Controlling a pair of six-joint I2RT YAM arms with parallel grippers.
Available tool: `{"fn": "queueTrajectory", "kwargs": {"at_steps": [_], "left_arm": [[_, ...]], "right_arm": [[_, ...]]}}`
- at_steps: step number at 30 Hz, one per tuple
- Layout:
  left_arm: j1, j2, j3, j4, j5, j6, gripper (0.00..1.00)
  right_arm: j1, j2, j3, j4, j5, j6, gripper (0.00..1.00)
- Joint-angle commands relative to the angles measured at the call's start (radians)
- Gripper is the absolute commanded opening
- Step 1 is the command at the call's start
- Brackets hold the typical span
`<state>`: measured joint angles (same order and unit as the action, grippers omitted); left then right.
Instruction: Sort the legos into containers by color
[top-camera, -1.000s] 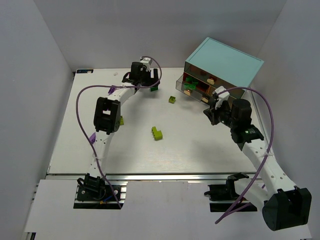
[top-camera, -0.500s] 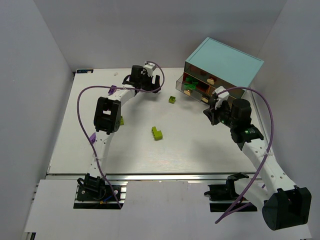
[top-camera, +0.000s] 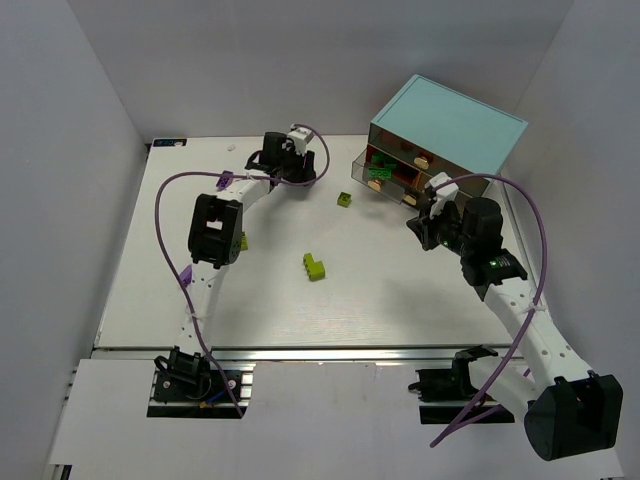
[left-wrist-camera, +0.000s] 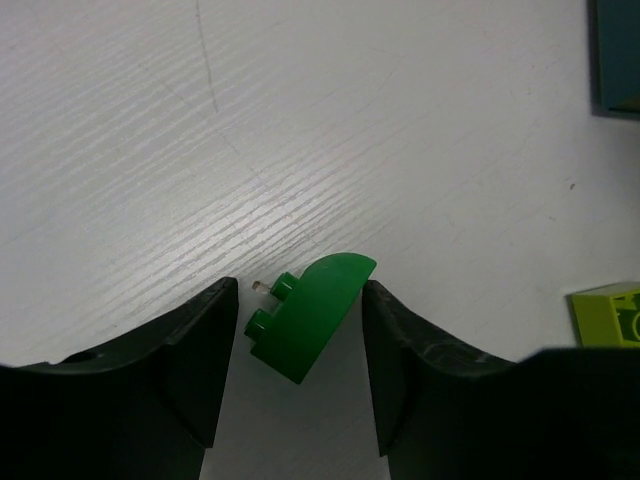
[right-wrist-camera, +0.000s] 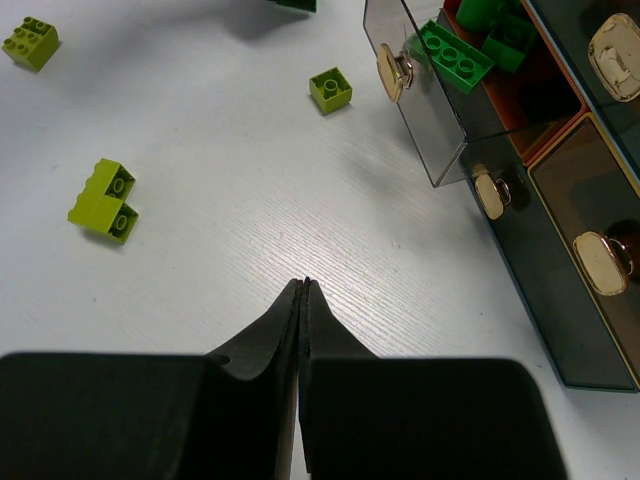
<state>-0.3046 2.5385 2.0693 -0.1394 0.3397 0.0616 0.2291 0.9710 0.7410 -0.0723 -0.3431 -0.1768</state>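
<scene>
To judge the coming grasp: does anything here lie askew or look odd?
Yes. The green curved brick between the jaws of the left gripper lies on its side, studs sideways, and sits diagonally to them. Nothing else stands out.

Top: high above the near edge, looking down on the whole table (top-camera: 260, 300). Wrists: close, aimed down at it. Shared by right wrist and top: the open drawer (right-wrist-camera: 420, 120).

White arms (top-camera: 203, 287), black joints (top-camera: 214, 228), purple cables (top-camera: 545, 250)
</scene>
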Motion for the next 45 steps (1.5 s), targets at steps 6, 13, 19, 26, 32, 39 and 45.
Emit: {"fn": "queueTrajectory", "kwargs": {"at_steps": [6, 13, 19, 26, 32, 39, 45], "left_arm": [[0.004, -0.009, 0.0, 0.006, -0.001, -0.003, 0.41], [0.004, -0.145, -0.156, 0.092, 0.06, -0.081, 0.19], [-0.016, -0.452, -0.493, 0.335, 0.143, -0.233, 0.12], [-0.045, -0.632, -0.62, 0.488, 0.26, -0.445, 0.11], [-0.105, -0.595, -0.514, 0.512, 0.266, -0.511, 0.12], [-0.186, -0.477, -0.373, 0.547, 0.197, -0.543, 0.14], [-0.24, -0.374, -0.293, 0.578, 0.09, -0.543, 0.15]], "right_arm": [[-0.002, 0.005, 0.008, 0.04, 0.0, -0.01, 0.0], [-0.007, -0.003, 0.008, 0.039, -0.002, -0.009, 0.0], [-0.008, -0.025, 0.006, 0.04, 0.013, -0.007, 0.0], [-0.028, -0.031, 0.006, 0.042, 0.013, -0.003, 0.0], [-0.039, -0.035, 0.003, 0.043, 0.019, -0.004, 0.0], [-0.045, -0.032, 0.004, 0.046, 0.016, -0.006, 0.0], [-0.043, -0.031, 0.004, 0.045, 0.015, -0.009, 0.0]]}}
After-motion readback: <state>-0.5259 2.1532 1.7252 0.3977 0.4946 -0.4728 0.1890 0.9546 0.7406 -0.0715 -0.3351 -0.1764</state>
